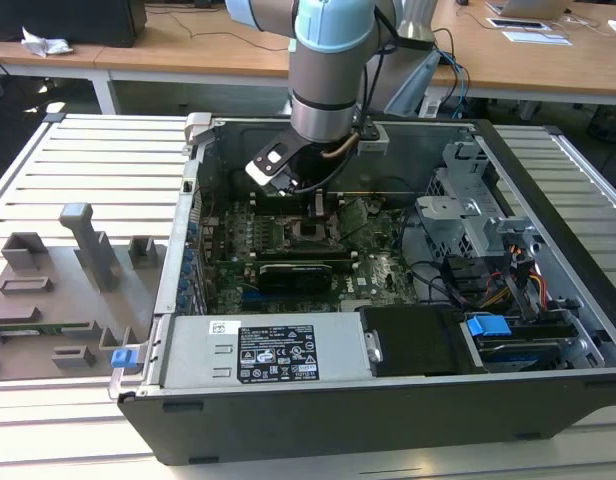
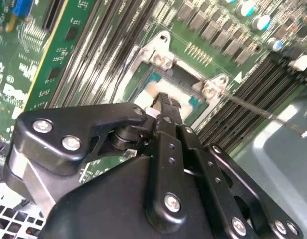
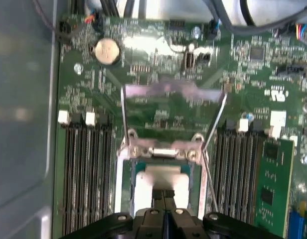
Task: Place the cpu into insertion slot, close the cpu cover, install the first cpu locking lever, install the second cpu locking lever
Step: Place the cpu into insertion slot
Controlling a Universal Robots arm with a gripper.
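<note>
Exterior view: arm (image 1: 323,70) reaches down into the open computer case (image 1: 388,410). Gripper (image 1: 315,207) sits low over the motherboard (image 1: 378,265), right above the insertion slot (image 1: 313,233). Chip itself is too small to pick out here.

Second wrist view: gripper (image 2: 167,102) is over the insertion slot (image 2: 136,69), tips above the pale face of the cpu (image 2: 152,93). One locking lever (image 2: 263,113) is a thin rod running out from the slot's corner, unlatched.

First wrist view: clearest one.
- The cpu (image 3: 161,180) lies flat inside the insertion slot (image 3: 124,179), silver face up.
- Gripper (image 3: 164,195) has its two fingers pressed together, nothing seen between them, tips over the middle of the chip. Probably touching it, but contact can't be confirmed.
- The cpu cover (image 3: 168,92) stands raised, window open to the board behind, not yet down.
- Key relation: the cover's hinge edge runs along the side of the slot beyond the fingertips, so the cover stands just beyond the chip, across from the gripper.
- Locking lever (image 3: 213,144) slants up beside the cover, free.
- Memory slots (image 3: 83,174) flank the socket on both sides.
</note>
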